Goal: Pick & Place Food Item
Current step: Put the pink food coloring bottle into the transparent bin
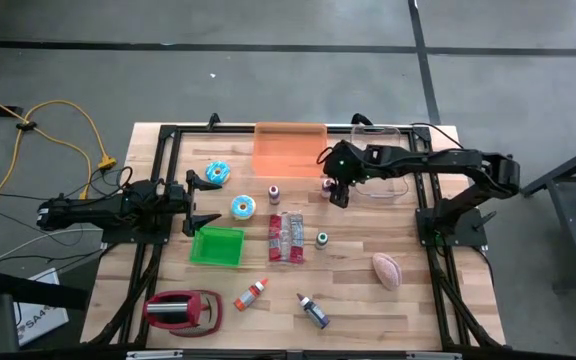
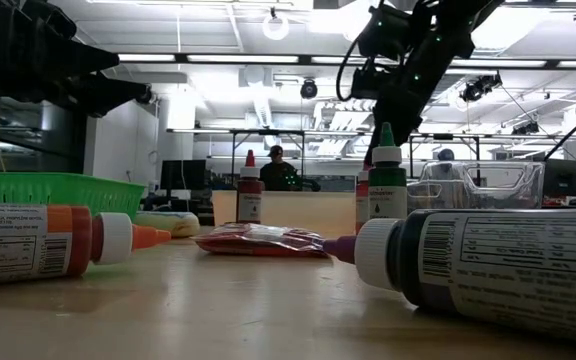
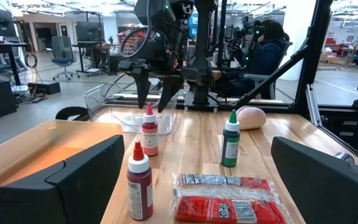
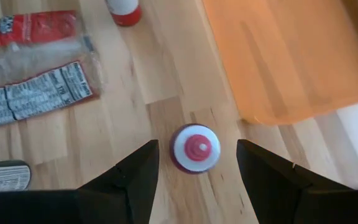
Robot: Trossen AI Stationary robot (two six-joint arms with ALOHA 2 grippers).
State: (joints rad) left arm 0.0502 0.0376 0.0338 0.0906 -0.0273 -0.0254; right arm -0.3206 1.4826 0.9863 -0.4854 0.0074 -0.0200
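Right gripper (image 4: 194, 180) above a small red-capped bottle (image 4: 194, 148)
The bottle stands upright on the table (image 1: 428, 290) just beside the orange bin (image 1: 290, 150) — jaws open, 1 finger either side, not touching it. Left gripper (image 1: 200, 200) waits open near the green basket (image 1: 217, 245).

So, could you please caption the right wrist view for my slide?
Open right gripper poised directly above an upright red-capped bottle, beside the orange bin.
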